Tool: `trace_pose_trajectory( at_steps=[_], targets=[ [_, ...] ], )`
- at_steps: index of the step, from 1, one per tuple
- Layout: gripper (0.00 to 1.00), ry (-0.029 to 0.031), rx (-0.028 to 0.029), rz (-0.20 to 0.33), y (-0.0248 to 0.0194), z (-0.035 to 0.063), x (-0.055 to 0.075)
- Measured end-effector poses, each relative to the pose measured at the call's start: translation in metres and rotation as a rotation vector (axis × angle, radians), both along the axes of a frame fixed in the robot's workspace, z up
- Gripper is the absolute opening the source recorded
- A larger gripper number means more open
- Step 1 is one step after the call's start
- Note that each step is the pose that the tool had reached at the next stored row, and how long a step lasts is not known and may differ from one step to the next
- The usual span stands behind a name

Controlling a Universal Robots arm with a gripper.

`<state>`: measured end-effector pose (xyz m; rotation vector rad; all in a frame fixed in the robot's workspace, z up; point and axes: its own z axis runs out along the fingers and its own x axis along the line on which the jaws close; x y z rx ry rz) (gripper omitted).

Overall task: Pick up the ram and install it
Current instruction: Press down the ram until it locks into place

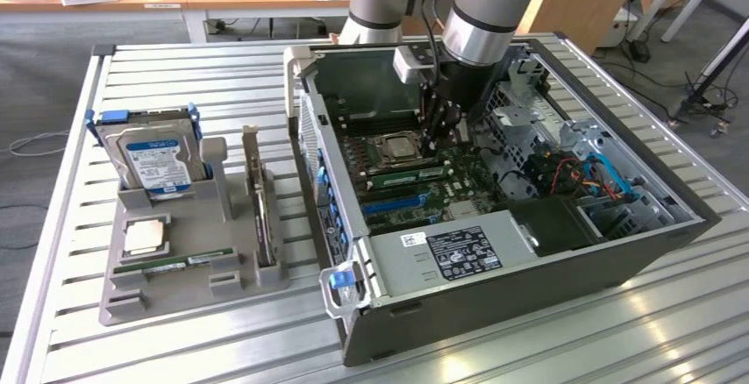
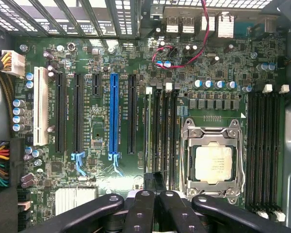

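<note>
A ram stick point(image 2: 148, 131) stands edge-on in the slot row beside the CPU socket point(image 2: 212, 162) on the motherboard. In the exterior view this ram point(image 1: 410, 176) is a green strip with white labels just in front of the socket. My gripper point(image 2: 154, 188) hangs inside the open computer case point(image 1: 351, 314), its black fingers point(image 2: 140, 208) shut together over one end of that slot row. I cannot tell whether the fingertips touch the stick. From outside, the gripper point(image 1: 443, 134) reaches straight down to the board. Another ram stick point(image 1: 175, 264) stands on its long edge on the grey parts tray point(image 1: 129, 301).
The tray on the exterior view's left also holds a blue-labelled hard drive point(image 1: 158, 160), a silver CPU chip point(image 1: 143, 237) and an upright card point(image 1: 258, 204). A power supply point(image 1: 462, 248) and cables point(image 1: 580, 174) crowd the case. More memory slots point(image 2: 264, 145) run beyond the socket.
</note>
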<state>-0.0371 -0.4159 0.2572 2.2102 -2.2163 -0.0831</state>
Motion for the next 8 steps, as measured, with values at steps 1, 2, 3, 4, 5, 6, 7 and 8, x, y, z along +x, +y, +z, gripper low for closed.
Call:
trace_pose_trajectory(
  at_steps=[1,2,3,4,5,6,7,8],
  targets=[
    [0.11,0.0,0.0,0.0,0.0,0.0,0.0],
    [0.11,0.0,0.0,0.0,0.0,0.0,0.0],
    [0.11,0.0,-0.0001,-0.001,0.0,0.0,0.0],
    [0.11,0.0,0.0001,-0.007,0.0,0.0,0.0],
    [0.11,0.0,0.0,-0.015,0.0,0.0,0.0],
    [0.11,0.0001,-0.0001,-0.024,0.0,0.0,0.0],
    [0.11,0.0001,-0.0001,-0.034,0.0,0.0,0.0],
    [0.11,0.0001,0.0,-0.044,0.0,0.0,0.0]
  ],
)
